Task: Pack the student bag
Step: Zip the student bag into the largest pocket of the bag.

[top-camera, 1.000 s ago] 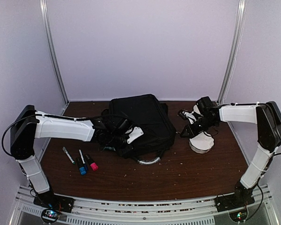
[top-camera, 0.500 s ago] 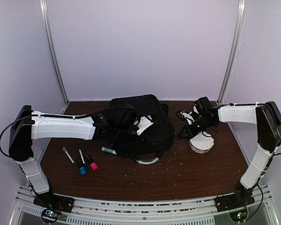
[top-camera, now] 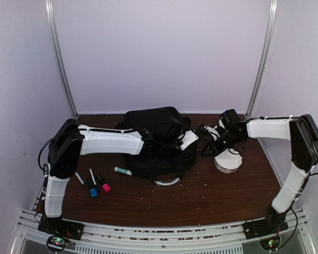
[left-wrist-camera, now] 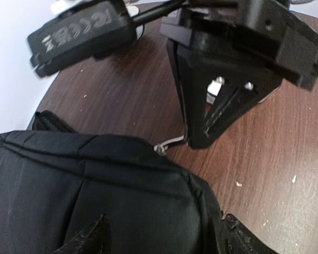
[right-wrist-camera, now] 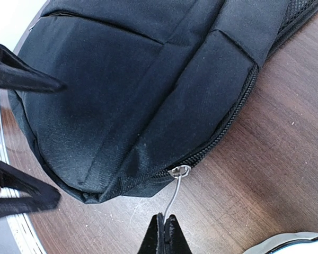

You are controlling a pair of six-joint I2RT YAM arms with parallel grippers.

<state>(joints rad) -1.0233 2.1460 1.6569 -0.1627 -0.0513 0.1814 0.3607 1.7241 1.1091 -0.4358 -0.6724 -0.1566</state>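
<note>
As it lies flat, student bag point(top-camera: 153, 119) looks blk, bulgy fabric.

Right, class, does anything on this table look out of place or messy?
One white, green-capped pen lies alone by the student bag's near edge, apart from the four other pens and markers. Pale crumbs speckle the table.

Lab cell: plain walls point(top-camera: 164, 53), alu posts point(top-camera: 61, 63)
</note>
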